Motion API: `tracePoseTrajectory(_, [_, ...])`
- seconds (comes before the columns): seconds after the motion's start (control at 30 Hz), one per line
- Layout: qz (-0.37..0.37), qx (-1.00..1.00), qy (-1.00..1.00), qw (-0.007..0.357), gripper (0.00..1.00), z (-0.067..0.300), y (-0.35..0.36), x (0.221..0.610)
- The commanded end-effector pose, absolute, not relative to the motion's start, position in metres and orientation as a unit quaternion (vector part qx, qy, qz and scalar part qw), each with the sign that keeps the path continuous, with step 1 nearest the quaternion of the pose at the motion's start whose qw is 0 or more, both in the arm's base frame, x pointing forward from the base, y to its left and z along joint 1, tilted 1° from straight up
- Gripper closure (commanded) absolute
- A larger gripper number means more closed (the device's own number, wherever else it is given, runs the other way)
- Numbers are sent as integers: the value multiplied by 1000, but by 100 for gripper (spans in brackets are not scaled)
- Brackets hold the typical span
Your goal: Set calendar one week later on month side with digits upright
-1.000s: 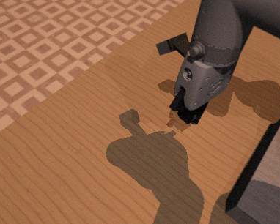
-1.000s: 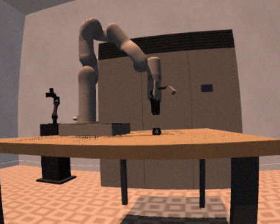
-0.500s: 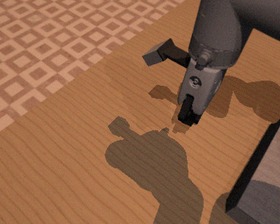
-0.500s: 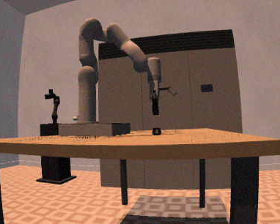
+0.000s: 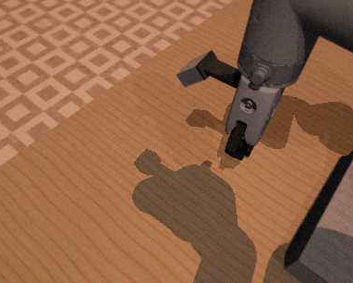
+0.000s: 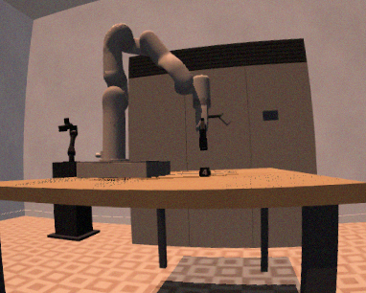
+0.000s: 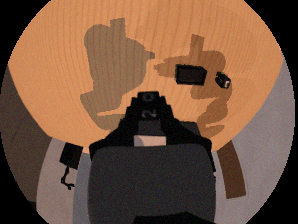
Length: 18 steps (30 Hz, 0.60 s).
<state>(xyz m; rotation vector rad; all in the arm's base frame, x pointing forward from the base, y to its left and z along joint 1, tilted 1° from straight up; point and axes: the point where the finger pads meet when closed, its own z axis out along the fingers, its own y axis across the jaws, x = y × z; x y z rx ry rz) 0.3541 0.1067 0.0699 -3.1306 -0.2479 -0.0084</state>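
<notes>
My gripper (image 5: 237, 144) (image 6: 203, 143) (image 7: 148, 104) hangs well above the wooden table (image 5: 80, 208) (image 6: 179, 191), pointing down. It is shut on a small dark cube (image 5: 237, 139), whose digits 2 and 0 I can read. In the wrist view a dark rectangular tray (image 7: 192, 74) lies on the table ahead and to the right, with another small dark cube (image 7: 225, 80) just beside it, outside it. In the exterior view a dark piece with a light digit (image 6: 205, 171) sits on the table right under the gripper. The arm hides the tray in the top view.
The arm's grey base block (image 5: 339, 222) (image 6: 112, 169) stands on the table at the right of the top view. The table's edge runs diagonally at the upper left there, with patterned floor (image 5: 43, 55) beyond. A grey camera mount (image 5: 196, 70) sticks out from the wrist.
</notes>
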Motion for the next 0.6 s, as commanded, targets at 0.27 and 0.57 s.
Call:
tracePoseTrajectory(0.27, [-4,-997,-79,1,73,71,107,355])
tracePoseTrajectory(0.57, [-4,-997,-79,1,73,61,107,355])
